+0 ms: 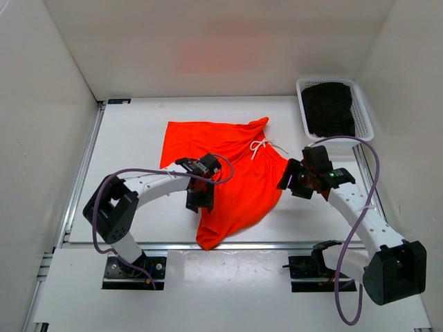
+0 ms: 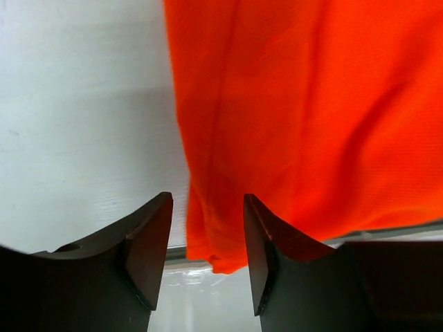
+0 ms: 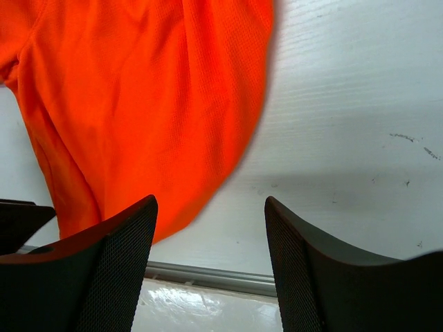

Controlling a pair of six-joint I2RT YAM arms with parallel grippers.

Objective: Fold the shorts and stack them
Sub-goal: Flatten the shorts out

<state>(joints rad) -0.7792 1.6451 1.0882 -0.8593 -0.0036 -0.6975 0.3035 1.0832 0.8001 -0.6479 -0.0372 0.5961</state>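
Shorts [image 1: 239,173] outside basket [image 1: 364,114] of dark cloth [image 1: 329,107], perhaps folded

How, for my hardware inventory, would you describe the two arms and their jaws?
Both arms have white links with black joint housings: left arm, right arm. A greyish-purple cable loops along each. The jaws are dark tapered wedges; the right pair shows a fine mesh texture.

My end effector [image 3: 210,225] holds its jaws apart over the white surface [image 3: 346,104]; the orange shorts [image 3: 138,104] lie to the left.
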